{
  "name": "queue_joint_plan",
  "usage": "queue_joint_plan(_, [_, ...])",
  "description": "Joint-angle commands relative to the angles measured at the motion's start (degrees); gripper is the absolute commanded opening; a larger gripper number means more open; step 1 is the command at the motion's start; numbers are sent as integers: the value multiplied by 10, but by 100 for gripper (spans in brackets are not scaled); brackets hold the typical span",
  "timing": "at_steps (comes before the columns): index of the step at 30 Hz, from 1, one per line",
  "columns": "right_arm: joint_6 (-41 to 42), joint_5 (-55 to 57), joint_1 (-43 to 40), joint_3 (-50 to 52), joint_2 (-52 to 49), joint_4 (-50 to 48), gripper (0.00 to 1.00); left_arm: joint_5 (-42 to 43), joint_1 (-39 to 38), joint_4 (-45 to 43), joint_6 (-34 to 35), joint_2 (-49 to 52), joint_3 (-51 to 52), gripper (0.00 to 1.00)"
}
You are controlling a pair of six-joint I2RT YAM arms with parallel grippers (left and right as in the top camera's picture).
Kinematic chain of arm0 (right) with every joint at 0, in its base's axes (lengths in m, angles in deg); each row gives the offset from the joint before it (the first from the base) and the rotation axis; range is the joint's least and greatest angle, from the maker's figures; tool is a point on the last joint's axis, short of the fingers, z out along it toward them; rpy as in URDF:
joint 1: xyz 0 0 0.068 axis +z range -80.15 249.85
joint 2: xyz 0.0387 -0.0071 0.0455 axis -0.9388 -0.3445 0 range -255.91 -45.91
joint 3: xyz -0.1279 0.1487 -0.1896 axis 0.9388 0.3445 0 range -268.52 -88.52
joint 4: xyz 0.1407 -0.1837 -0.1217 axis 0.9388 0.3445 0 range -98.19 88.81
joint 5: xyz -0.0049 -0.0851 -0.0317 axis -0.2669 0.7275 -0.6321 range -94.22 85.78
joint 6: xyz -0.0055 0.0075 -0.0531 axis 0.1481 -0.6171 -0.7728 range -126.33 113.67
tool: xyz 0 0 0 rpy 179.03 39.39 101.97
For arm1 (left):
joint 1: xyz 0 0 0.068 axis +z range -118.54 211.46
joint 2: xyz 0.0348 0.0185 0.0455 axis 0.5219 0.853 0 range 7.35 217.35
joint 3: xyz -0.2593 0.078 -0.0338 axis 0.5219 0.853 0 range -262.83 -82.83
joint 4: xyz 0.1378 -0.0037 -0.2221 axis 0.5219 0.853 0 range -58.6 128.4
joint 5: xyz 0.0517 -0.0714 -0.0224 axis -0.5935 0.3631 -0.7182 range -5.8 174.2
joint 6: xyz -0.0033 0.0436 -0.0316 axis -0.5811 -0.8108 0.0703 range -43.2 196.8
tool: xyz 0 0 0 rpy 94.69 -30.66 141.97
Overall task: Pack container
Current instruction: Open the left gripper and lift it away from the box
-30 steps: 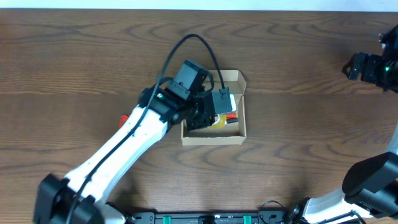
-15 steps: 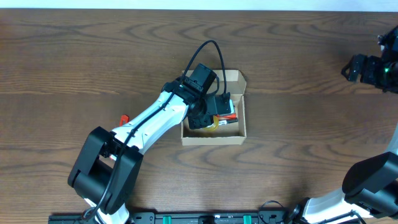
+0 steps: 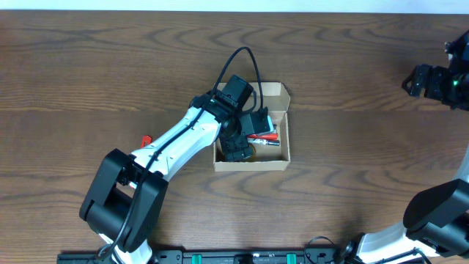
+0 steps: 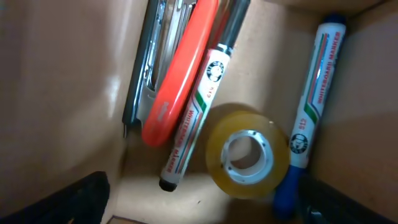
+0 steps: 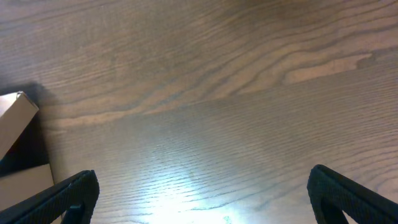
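The container (image 3: 287, 141) is a tan cardboard box in the middle of the table, its flap lid (image 3: 276, 91) standing open at the far side. My left gripper (image 3: 237, 149) reaches down inside it, jaws open and holding nothing. In the left wrist view my left gripper (image 4: 208, 206) frames the box floor, where a yellowish tape roll (image 4: 247, 153) lies loose between a black-capped marker (image 4: 198, 115) and a blue marker (image 4: 312, 109). A red and metal tool (image 4: 177, 71) lies beside them. My right gripper (image 3: 415, 79) hovers open at the far right.
A small red object (image 3: 146, 139) lies on the table, partly hidden under my left arm. In the right wrist view my right gripper (image 5: 208, 199) is over bare wood, with a corner of the container (image 5: 13, 115) at the left edge.
My left gripper has opened inside the box, and the tape roll now lies free on the floor. The right arm has not moved.
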State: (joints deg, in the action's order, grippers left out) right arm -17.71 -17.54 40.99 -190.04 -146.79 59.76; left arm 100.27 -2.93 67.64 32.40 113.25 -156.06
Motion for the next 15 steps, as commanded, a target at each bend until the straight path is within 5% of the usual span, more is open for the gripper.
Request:
queue_joint_plan(1, [2,-6,4,0,0,0,99,-2,4,17,47,-37,-16,95])
queue_joint_plan(8, [2,-6,4,0,0,-3,99,-31,26,130,185,-143,-77,95])
queue_joint_plan(12, [2,-6,4,0,0,-3,99,-119,72,200,295,-205,-110,95])
queue_joint_plan(15, [2,-6,4,0,0,-3,99,-179,128,240,310,-246,-115,100])
